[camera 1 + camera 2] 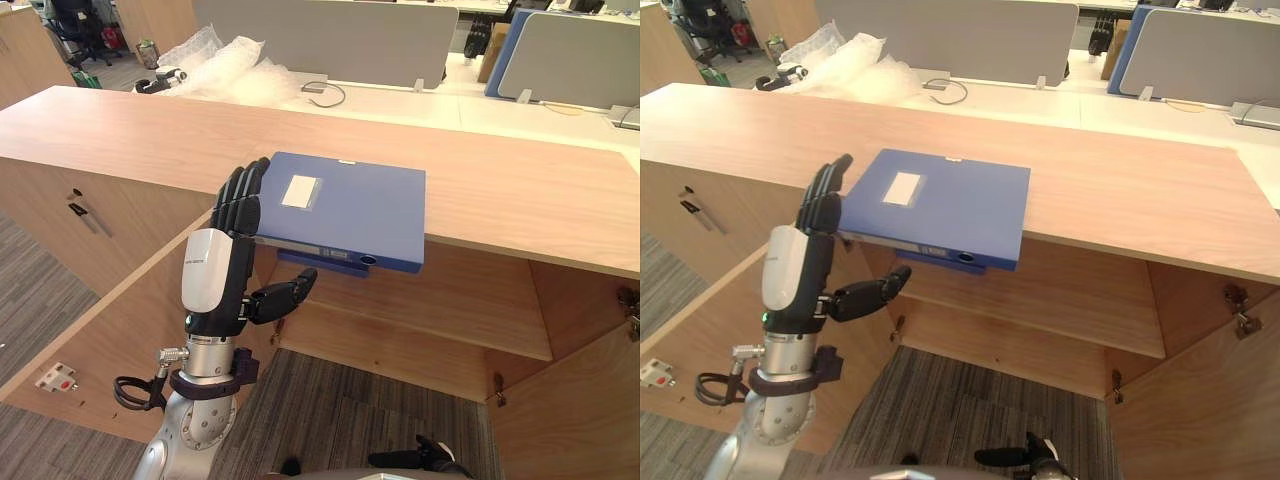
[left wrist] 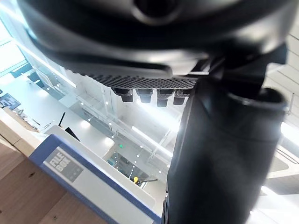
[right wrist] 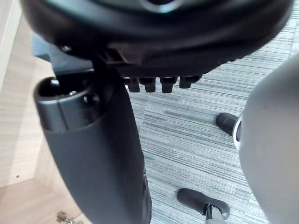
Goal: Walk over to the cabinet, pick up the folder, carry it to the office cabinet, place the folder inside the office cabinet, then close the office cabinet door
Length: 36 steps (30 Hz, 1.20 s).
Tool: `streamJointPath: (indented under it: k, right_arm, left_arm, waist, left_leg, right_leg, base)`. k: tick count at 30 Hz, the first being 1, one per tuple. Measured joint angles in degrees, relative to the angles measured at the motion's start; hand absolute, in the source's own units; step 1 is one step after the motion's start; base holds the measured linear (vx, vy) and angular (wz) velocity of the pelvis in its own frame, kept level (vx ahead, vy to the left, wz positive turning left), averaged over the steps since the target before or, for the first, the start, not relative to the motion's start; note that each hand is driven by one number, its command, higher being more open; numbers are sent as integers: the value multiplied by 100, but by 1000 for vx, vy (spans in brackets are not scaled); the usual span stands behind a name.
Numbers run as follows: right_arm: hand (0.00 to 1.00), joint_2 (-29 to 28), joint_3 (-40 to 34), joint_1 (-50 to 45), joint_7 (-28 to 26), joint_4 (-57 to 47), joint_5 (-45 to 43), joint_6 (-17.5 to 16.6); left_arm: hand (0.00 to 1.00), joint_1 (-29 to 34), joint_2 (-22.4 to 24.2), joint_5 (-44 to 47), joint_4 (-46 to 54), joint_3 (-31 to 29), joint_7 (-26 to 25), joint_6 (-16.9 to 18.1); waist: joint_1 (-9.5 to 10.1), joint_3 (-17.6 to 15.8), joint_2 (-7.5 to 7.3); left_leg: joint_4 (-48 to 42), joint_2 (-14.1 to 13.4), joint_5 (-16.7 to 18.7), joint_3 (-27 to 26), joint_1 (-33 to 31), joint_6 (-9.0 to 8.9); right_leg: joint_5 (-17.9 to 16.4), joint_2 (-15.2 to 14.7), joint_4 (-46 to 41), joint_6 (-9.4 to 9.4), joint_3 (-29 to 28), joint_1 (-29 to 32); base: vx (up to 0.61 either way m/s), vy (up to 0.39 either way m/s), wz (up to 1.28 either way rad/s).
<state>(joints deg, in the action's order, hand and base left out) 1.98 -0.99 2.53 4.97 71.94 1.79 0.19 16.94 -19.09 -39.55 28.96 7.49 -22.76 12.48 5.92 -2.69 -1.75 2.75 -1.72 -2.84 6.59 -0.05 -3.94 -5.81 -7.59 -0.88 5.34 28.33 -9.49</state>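
Left hand [image 1: 215, 275], dark with a white back cover, stands upright nearest the viewer, fingers straight and pressed together, tips at the left edge of the blue flat rectangular box folder [image 1: 350, 215]; thumb is spread beneath, pointing toward the folder's underside. Contact cannot be confirmed. Folder lies flat on the light wooden cabinet top [image 1: 150, 130], its front edge overhanging the open compartment below, white square label [image 1: 300, 190] facing up. Wooden inner shelf [image 1: 420, 320] sits beneath the overhang. Left wooden cabinet door [image 1: 120, 330] stands open beside the hand. Right hand [image 3: 154, 37] hangs over grey striped carpet [image 3: 196, 140]; its state cannot be told. Crumpled clear plastic wrap [image 1: 230, 65] lies behind the cabinet.
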Motion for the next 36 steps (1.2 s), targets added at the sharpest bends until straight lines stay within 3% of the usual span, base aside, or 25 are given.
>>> streamJointPath:
  k: [13, 21, 26, 36]
  right_arm:
    - [100, 7, 4, 8, -101, -4, 101, -36]
    - [100, 44, 222, 3, -189, -108, 289, -38]
    - [100, 37, 228, -7, -221, -317, 325, -41]
    - [100, 77, 235, -16, -259, -534, 385, -44]
  left_arm:
    - [100, -234, -264, -597, -341, -229, 54, -60]
    - [100, -551, -355, -1030, -840, -223, 6, -189]
    - [100, -772, -681, -1181, -1536, -215, 15, -302]
    - [100, -1131, -1035, -1279, -1976, -193, 77, -295]
  waist:
    - [-34, -14, -18]
    - [-190, -28, -22]
    - [-322, -50, -17]
    - [-365, -185, 35]
  left_leg:
    - [16, -51, -4, -116, 45, -6]
    - [102, -87, -19, -208, 120, -13]
    - [212, -85, -56, -289, 196, -3]
    - [215, -92, -57, -410, 276, -2]
  right_leg:
    - [-8, 57, -33, -49, -142, 49]
    - [8, 78, -36, -80, -226, 76]
    - [28, 75, 12, -103, -290, 75]
    - [124, 73, 84, -115, -411, 40]
  base:
    - [-20, -7, -4]
    - [-27, -6, -7]
    - [-2, 1, -7]
    - [-17, 5, -7]
